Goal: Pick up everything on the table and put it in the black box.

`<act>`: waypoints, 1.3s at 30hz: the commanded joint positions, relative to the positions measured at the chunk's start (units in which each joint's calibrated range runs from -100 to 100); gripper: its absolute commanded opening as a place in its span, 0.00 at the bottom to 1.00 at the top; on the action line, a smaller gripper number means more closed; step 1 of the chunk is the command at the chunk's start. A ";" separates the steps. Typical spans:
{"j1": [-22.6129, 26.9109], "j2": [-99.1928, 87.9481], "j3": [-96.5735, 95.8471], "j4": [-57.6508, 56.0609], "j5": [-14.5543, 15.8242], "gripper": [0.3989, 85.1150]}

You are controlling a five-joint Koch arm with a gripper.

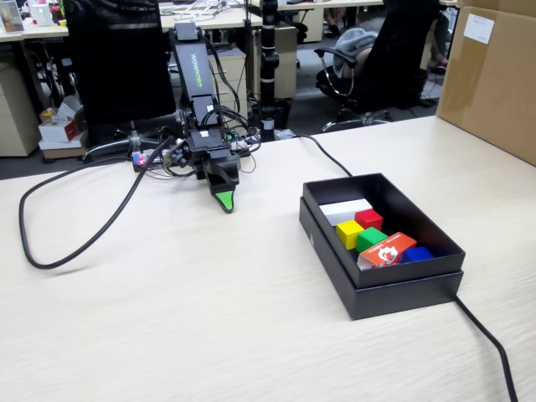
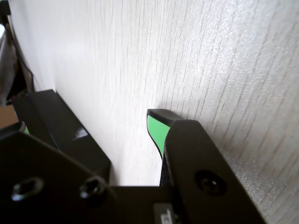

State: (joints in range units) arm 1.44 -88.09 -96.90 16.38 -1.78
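Observation:
The black box [image 1: 404,290] sits on the table [image 1: 167,318] at the right of the fixed view. Inside it lie the yellow cube [image 1: 349,232], the red cube [image 1: 368,219] and the green cube [image 1: 371,239], packed close together. My gripper [image 1: 224,199] hangs low over the table, left of the box and apart from it, pointing down. In the wrist view the gripper [image 2: 88,124] is open, with bare table [image 2: 210,56] and the side of the black box [image 2: 60,128] showing between its green-padded fingers [image 2: 156,128]. Nothing is held.
A white block [image 1: 345,209], an orange packet [image 1: 387,249] and something blue [image 1: 416,253] also lie in the box. A big brown carton [image 1: 494,75] stands at the back right. Black cables [image 1: 50,251] loop over the table on the left, and another cable [image 1: 494,352] runs from the box's right.

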 commanded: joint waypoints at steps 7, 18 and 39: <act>0.10 2.66 0.16 1.20 0.29 0.57; -0.39 2.66 0.16 1.12 0.24 0.57; -0.59 2.66 0.16 1.12 0.24 0.57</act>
State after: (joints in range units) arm 0.85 -86.54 -96.90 17.00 -1.49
